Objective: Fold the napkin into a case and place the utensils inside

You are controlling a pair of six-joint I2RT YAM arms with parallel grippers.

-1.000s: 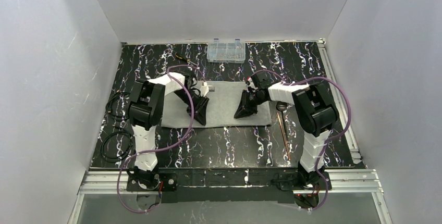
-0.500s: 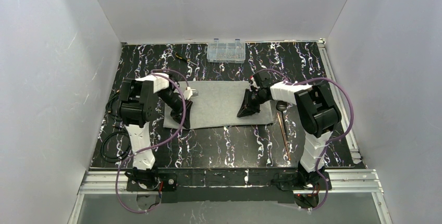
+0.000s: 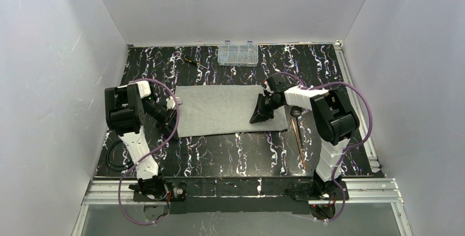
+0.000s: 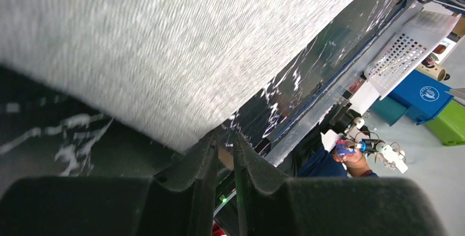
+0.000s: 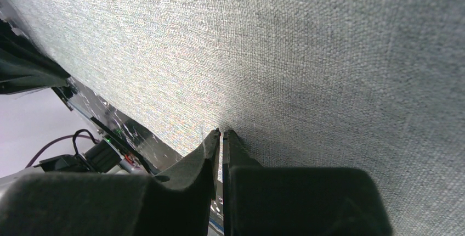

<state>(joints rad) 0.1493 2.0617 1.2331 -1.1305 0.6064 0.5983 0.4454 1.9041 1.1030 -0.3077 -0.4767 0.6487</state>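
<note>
The left tool [image 4: 225,136] has swung from the middle of the napkin [image 3: 219,110] out to just off its left edge. The cloth now lies flat on the desk [image 3: 230,156]. The right tool [image 3: 257,116] stays put, pinching the right side.

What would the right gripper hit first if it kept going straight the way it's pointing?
The napkin. The right gripper points down into the grey cloth with its jaws almost shut, tips apparently pinching it, so nothing else lies in between.
</note>
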